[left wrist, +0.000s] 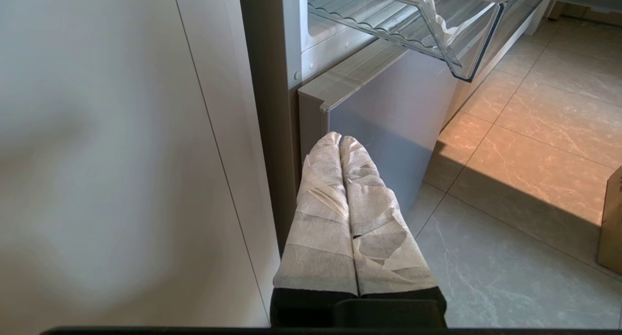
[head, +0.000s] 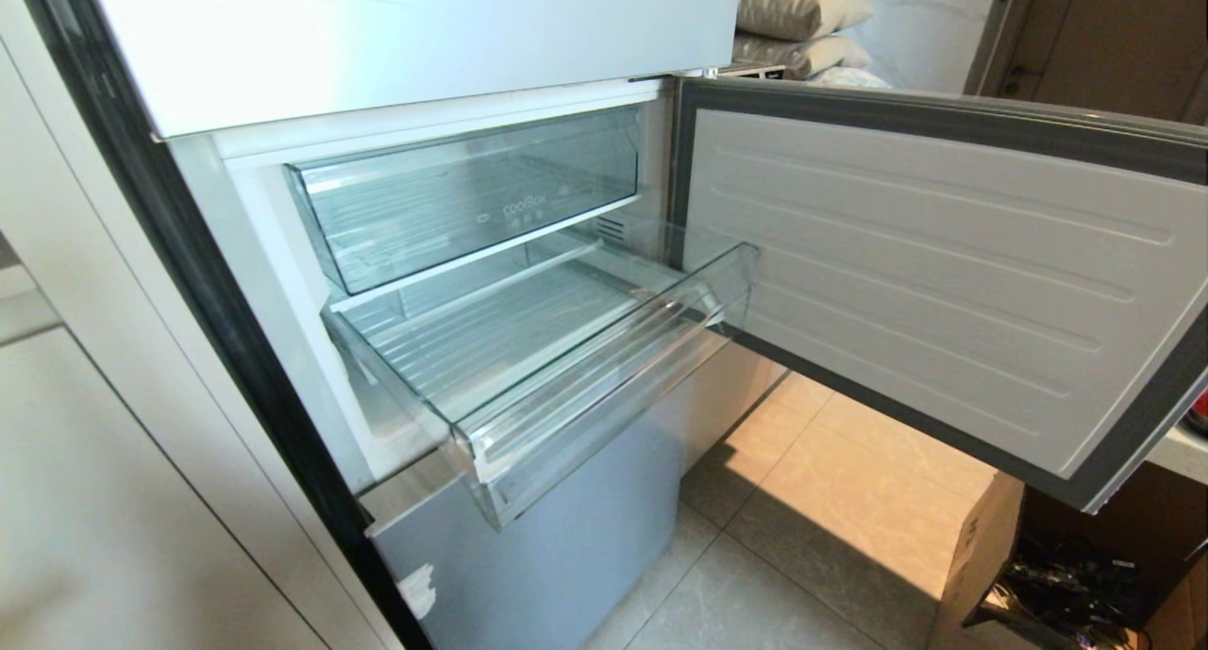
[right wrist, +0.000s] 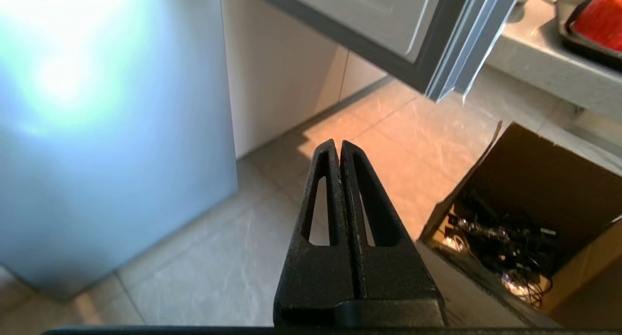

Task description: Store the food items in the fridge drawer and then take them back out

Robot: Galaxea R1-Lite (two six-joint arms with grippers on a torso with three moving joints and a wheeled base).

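— Fingers first: how do they stand?
— Both pairs are pressed together and hold nothing. On the left gripper (left wrist: 340,139) they are wrapped in white tape and hang low before the fridge's grey lower front (left wrist: 388,111); on the right gripper (right wrist: 337,144) they are bare black, over the tiled floor (right wrist: 388,145).
— And the fridge drawer?
— Pulled out toward the near side, the fridge drawer (head: 604,376) shows its ribbed floor with no food on it. Above and behind it sits a taller clear bin (head: 472,192) with faint lettering.
— The door?
— Swung wide to the right, the fridge door (head: 944,273) shows its pale inner panel.
— Any food items?
— Only something red-orange (right wrist: 602,19) in a dark tray on a light counter (right wrist: 539,67), far right; I cannot tell what it is.
— The room?
— Sunlit beige tiles, a cardboard box (right wrist: 525,179) of black cables at the near right, pale cabinet panels (left wrist: 97,155) on the left, and cushions (head: 797,4) beyond the fridge.
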